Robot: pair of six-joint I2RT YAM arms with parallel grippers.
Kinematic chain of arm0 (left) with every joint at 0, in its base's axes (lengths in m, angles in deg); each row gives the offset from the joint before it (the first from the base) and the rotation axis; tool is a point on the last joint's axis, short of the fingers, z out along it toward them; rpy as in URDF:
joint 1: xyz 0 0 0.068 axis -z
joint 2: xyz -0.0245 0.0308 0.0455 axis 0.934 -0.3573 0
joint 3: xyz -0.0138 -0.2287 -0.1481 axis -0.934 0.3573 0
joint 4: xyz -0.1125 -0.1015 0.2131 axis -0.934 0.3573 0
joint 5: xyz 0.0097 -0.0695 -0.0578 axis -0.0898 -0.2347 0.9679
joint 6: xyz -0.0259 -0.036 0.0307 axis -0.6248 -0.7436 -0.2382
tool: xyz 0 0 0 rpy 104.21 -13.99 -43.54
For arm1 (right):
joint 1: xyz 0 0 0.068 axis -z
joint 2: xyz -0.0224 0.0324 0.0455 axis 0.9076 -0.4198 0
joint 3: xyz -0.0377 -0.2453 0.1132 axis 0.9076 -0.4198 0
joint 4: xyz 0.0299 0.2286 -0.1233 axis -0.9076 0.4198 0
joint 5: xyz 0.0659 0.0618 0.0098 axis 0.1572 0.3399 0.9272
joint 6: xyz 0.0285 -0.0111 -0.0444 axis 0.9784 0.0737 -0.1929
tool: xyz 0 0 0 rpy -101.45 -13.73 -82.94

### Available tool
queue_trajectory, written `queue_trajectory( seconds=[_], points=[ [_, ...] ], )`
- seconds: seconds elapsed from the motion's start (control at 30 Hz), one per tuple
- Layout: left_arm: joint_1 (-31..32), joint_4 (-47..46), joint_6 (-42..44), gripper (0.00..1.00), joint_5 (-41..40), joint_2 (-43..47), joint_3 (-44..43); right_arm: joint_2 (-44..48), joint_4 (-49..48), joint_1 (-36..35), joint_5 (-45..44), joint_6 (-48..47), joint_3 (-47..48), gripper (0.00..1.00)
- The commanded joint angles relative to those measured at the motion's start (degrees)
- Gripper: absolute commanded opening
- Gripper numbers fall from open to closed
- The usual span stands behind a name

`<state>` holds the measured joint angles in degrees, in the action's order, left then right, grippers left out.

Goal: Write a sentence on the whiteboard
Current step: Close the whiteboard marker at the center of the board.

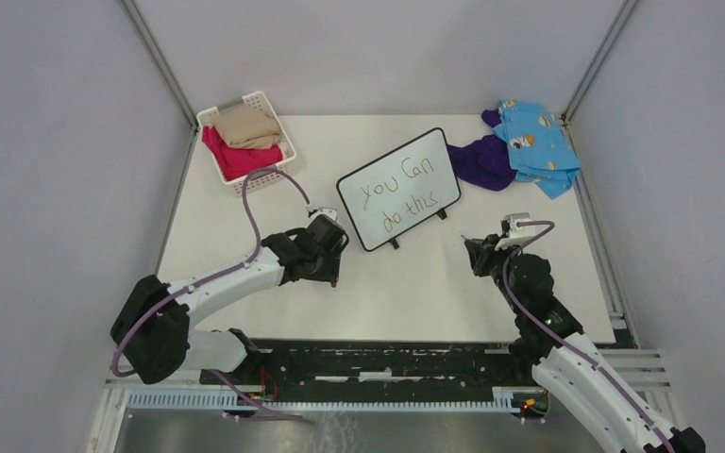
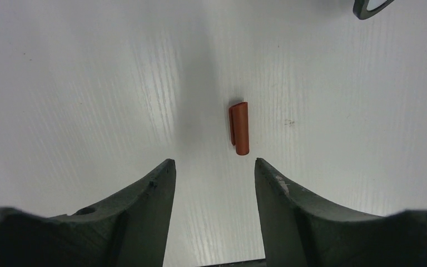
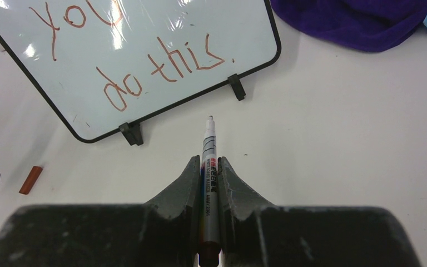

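Table point(image 1: 387, 293): whiteboard point(image 1: 415, 165), basket point(image 1: 283, 132) of clothes point(image 1: 245, 127)

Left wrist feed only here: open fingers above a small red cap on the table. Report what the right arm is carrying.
Observer: The right gripper is shut on an uncapped marker, tip pointing forward.
Operator: Give me the tip's position relative to the whiteboard.
Observer: It stops short of the whiteboard, aimed at its lower edge and not touching it.
Operator: Read out what is written.
Observer: The sentence reads "you can do this", on two lines in reddish ink.
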<state>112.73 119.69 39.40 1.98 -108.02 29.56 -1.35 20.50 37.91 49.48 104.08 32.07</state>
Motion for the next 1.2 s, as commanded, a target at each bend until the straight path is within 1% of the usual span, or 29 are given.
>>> queue_trajectory(
  seconds=[0.0, 0.37, 0.57, 0.73, 0.93, 1.03, 1.17],
  points=[
    [0.7, -0.3, 1.6, 0.59, -0.3, -2.5, -3.9, -0.6, -2.1, -0.2, -1.8, -1.0, 1.4, 0.00],
    [1.0, -6.5, 2.6, 0.51, 1.5, -8.5, -2.9, -0.3, -1.3, -0.2, -1.3, -1.6, 2.0, 0.00],
    [1.1, -9.5, 2.3, 0.48, 2.1, -11.6, -3.3, -0.4, -0.6, -0.4, -0.7, -1.8, 2.7, 0.00],
    [1.1, -9.5, 1.4, 0.41, 0.6, -14.1, -3.4, 0.4, -0.2, -0.5, -1.0, -1.8, 2.6, 0.00],
    [1.1, -8.9, 0.3, 0.37, -1.2, -14.2, -2.2, 0.5, -0.4, -0.6, -1.3, -1.9, 2.5, 0.00],
    [1.1, -8.0, -0.1, 0.31, -2.1, -14.4, -2.2, 0.0, -1.1, -0.7, -1.3, -1.7, 2.3, 0.00],
    [1.0, -6.4, -2.0, 0.29, -5.4, -13.4, -1.9, -0.4, -1.7, -0.8, -1.0, -1.5, 2.2, 0.00]
  ],
)
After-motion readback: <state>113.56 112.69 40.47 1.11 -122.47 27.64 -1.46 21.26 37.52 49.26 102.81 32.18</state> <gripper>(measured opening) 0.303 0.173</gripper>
